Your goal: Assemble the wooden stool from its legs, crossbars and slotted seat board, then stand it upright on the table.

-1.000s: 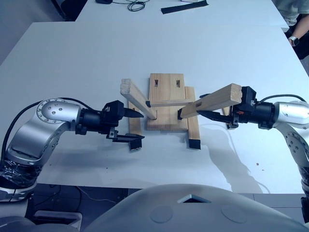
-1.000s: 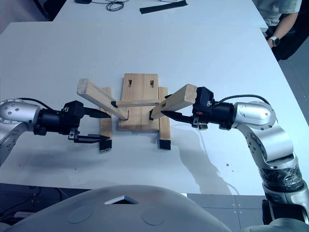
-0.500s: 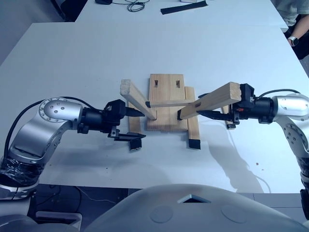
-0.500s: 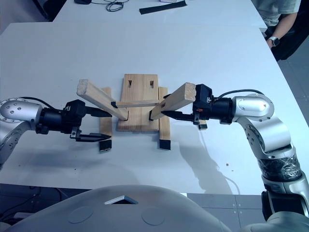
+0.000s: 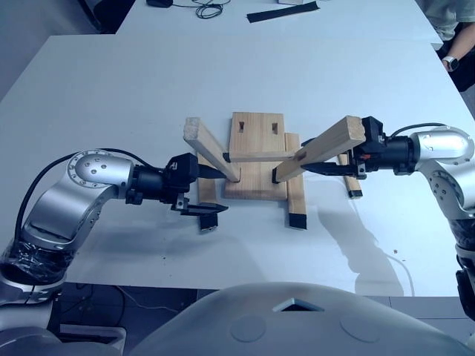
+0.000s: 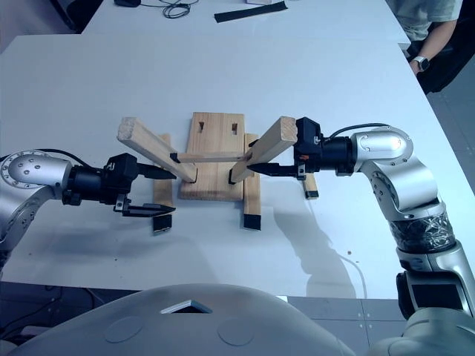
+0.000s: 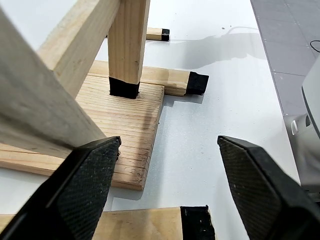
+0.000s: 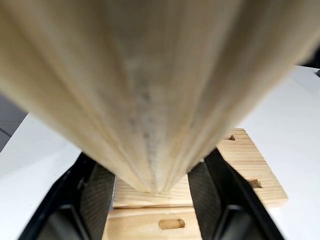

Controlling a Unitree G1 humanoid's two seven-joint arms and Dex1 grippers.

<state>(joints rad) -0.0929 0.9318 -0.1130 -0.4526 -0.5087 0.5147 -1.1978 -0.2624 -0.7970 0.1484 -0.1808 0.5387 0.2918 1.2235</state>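
Lying flat in the middle of the white counter [image 5: 148, 81], the board [image 5: 257, 139] is carrying two legs that are standing in it at a slant. Both are leaning outward. The left leg [image 5: 208, 144] is tipping toward the robot's left and the right leg [image 5: 330, 142] toward its right. The crossbar [image 5: 260, 156] is running level between them and joining them above the board. Two slots [image 5: 241, 127] are showing near the board's far edge.

The right hand [image 5: 326, 158] is gripping the right leg partway up. Its fingers [image 8: 97, 192] are sitting closed on either side of the wood (the wrist view has the leg running straight out between them). The leg's black-tipped foot [image 7: 124, 87] is sitting in the board.

The left hand [image 5: 217, 193] is hanging wide open and holding nothing, low beside the left leg. One of its fingers [image 7: 85, 185] is lying right against the underside of that leg, though I cannot tell whether it is pressing. The other finger [image 7: 260, 185] is hovering well apart over the counter.

Two loose legs are lying flat along the board's sides. One [image 5: 297, 196] is touching its right edge, with its black tip pointing toward the robot. The other [image 5: 206, 194] is lying at the left edge, partly under the left hand. A short piece [image 5: 352, 185] with a black end is resting on the counter below the right hand.
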